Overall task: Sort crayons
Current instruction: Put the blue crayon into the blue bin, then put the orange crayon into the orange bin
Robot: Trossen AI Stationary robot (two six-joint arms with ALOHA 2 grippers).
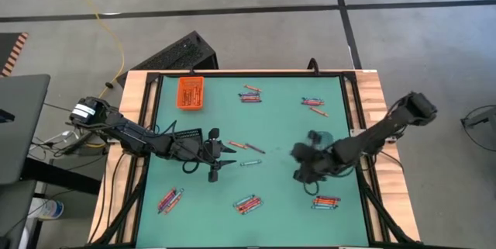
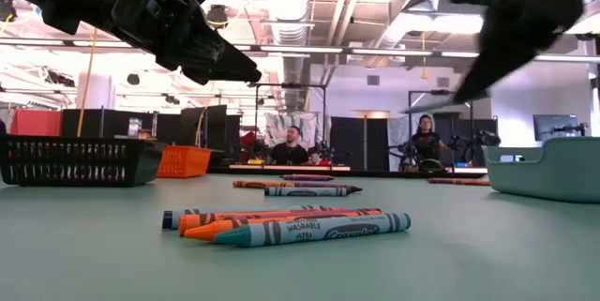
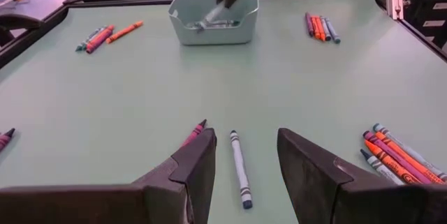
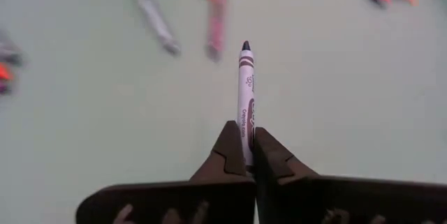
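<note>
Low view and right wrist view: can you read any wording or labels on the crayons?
"WASHABLE": on the paper wrapper of the teal crayon lying nearest the low camera.
The smaller print beside that word: too small to read.
Wrapper print on the purple-wrapped crayon clamped in the right gripper: blurred, unreadable.
Other crayons' wrappers: too far off to read.

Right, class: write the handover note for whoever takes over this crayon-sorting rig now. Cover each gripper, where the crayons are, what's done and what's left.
Right gripper: shut on a purple crayon, lifted above the mat beside the clear tray.
Left gripper: open, well above the mat, a grey crayon lying below, between its fingers in view, not gripped.
Crayons: loose clusters all over the green mat, e.g. near the front edge and at the far side.
Trays: orange tray at the far left corner, black tray beside it.
Done: one crayon picked up.
Left: nearly all the sorting.
</note>
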